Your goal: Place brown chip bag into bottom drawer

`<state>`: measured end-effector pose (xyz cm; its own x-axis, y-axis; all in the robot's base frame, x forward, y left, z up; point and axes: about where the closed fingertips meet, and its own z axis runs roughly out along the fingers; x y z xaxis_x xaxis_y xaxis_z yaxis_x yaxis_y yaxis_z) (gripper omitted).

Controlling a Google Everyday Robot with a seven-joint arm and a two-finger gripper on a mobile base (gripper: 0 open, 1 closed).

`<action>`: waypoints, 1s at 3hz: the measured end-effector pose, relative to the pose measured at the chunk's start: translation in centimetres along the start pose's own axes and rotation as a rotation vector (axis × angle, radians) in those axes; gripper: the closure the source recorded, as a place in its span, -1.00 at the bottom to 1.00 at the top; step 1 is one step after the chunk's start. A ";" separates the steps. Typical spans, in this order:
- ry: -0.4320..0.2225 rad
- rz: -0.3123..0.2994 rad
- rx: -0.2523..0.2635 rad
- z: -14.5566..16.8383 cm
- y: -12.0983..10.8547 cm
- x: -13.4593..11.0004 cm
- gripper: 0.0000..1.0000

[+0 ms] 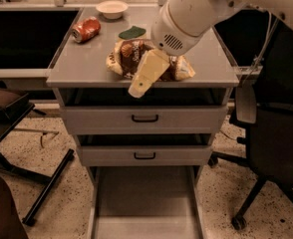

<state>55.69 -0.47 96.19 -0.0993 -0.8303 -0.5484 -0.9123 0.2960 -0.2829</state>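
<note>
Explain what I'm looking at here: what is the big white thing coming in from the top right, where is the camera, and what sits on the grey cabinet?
The big white shape is a mobile robot's single arm. Its cream-coloured gripper hangs at the cabinet's front edge, right in front of the bag. There is just one view, looking down at the cabinet from the front; where that camera is mounted is not known.

On the grey metal cabinet top lie a crinkly dark-brown chip bag with cream ends, a red soda can on its side, a small white bowl and a flat dark-green item. The bag rests on the top; whether the gripper has hold of it cannot be told.

Below are two upper drawers with black handles, and the wide bottom drawer is pulled out.
</note>
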 end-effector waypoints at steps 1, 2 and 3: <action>0.000 0.000 0.000 0.0 0.0 0.0 -1.00; -0.003 -0.001 0.057 1.5 -2.2 -0.3 -1.00; 0.025 -0.020 0.101 3.9 -5.6 -0.7 -1.00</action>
<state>62.38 0.32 95.09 -0.0929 -0.8477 -0.5223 -0.8696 0.3246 -0.3721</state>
